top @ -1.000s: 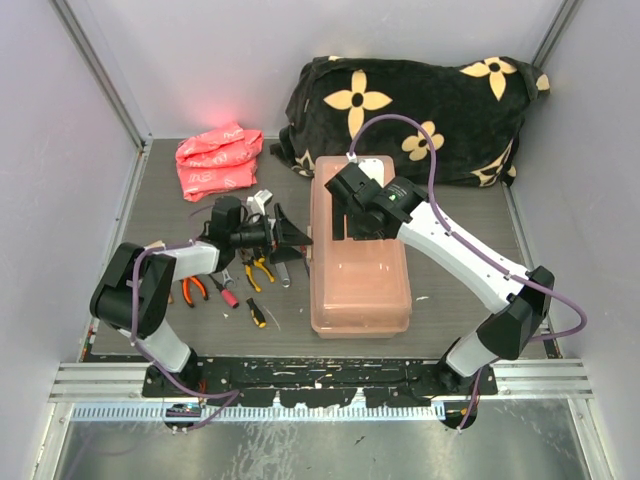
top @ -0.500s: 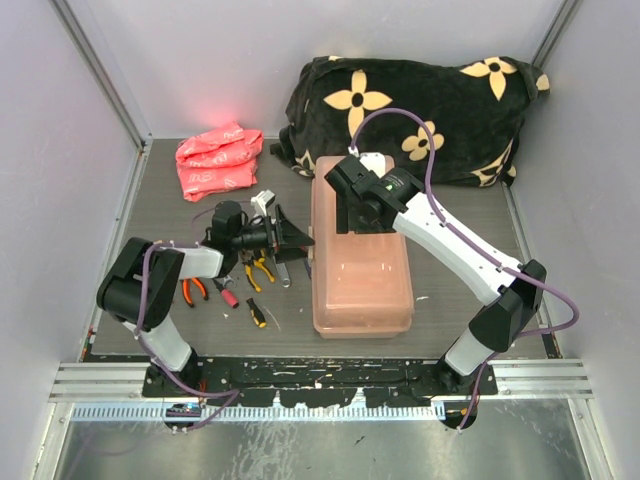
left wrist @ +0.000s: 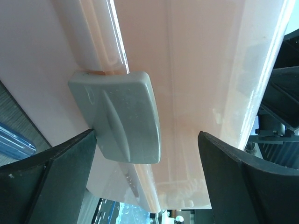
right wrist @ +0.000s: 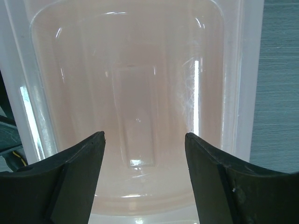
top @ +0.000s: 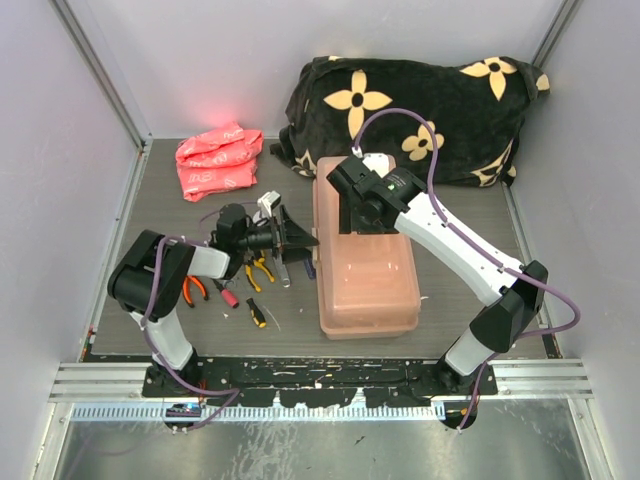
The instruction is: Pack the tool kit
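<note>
Pink plastic case [top: 365,265] mid-table, loose hand tools [top: 258,270] just left of it; left gripper [top: 303,240] spread wide at the case's left side, straddling the grey latch [left wrist: 117,116], contact unclear; right gripper [top: 352,212] spread wide over the case's far end.

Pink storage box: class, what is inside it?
Through the translucent top of the pink storage box, no tools show; haze hides finer detail. Pliers and screwdrivers lie outside, on the table left of it.
</note>
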You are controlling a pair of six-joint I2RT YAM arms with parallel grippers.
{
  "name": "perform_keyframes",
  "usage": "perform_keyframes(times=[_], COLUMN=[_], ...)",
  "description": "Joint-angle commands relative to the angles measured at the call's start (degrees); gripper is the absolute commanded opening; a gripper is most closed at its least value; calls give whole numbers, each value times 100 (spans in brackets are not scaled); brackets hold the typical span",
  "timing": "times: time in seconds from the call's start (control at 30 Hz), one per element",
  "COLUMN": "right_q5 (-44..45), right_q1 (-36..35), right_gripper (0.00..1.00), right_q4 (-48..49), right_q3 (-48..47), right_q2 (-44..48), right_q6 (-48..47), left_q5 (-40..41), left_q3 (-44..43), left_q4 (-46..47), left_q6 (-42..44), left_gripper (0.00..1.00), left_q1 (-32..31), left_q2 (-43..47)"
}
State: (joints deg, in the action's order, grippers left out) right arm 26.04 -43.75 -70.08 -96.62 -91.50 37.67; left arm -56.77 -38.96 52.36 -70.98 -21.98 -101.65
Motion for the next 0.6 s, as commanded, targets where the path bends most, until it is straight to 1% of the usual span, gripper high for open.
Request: perform_keyframes(times=[0.0, 0.3, 0.57], right_q5=[-3, -109, -297], right_q1=[-6, 66, 68], right_gripper=[74, 74, 68], right_q4=[-313, -290, -232], right_q3=[109, 195, 538], right_q2=[19, 29, 111], right_q6=[23, -49, -24], left_q5=[25, 184, 358], left_q3=[-184, -207, -265], left_q4=[587, 700, 992], left_q6=[-181, -369, -754], left_gripper=[91, 90, 88], left_q1=[-254, -388, -408], left_q2=[-174, -432, -520])
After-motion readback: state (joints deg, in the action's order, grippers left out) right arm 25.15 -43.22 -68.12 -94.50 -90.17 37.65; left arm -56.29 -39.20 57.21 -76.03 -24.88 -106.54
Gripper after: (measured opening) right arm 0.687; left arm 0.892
